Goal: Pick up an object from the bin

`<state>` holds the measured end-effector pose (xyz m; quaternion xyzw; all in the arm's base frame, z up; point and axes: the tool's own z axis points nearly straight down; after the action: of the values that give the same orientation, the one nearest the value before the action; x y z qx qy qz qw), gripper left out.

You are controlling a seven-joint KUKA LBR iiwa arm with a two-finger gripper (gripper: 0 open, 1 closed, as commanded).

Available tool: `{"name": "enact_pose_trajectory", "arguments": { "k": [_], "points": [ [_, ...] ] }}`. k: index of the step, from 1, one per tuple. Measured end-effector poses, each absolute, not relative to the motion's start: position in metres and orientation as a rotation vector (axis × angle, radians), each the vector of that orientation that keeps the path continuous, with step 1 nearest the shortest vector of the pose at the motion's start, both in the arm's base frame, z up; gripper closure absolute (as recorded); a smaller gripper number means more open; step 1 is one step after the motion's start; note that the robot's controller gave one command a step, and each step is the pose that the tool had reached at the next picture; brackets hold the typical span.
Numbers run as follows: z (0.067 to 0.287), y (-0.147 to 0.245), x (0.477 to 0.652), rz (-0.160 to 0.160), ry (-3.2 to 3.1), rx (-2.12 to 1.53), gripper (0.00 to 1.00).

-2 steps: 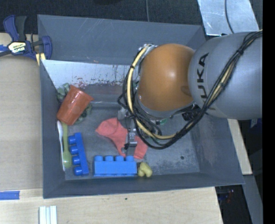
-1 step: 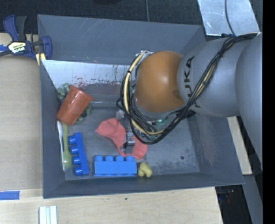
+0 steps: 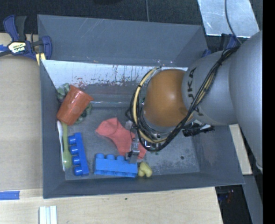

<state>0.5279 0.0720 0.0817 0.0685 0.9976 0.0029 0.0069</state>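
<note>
Red cloth (image 3: pixel 113 129): crumpled, my hand at its right edge.
Hand (image 3: pixel 135 151): low; I cannot tell its grip.
Blue brick (image 3: pixel 115 166): just beside the hand.

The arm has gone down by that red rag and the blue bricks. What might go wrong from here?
1. The gripper sits where the crumpled red cloth, the long blue brick and a small yellow piece crowd together. It might catch two things at once, or nudge one aside.
2. The cloth is limp, so it may slip out or drag its neighbours along.
3. The brick lies near the bin's front wall and a push could wedge it there.
</note>
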Motion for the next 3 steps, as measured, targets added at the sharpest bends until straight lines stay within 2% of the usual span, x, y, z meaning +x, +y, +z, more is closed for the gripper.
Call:
{"name": "enact_pose_trajectory", "arguments": {
  "k": [1, 2, 3],
  "points": [
    [0.072, 0.089, 0.513, 0.005, 3.126, 0.126, 1.00],
    [0.072, 0.089, 0.513, 0.006, 3.126, 0.127, 1.00],
    [0.141, 0.090, 0.507, 0.003, 3.133, 0.098, 1.00]
  ]
}}
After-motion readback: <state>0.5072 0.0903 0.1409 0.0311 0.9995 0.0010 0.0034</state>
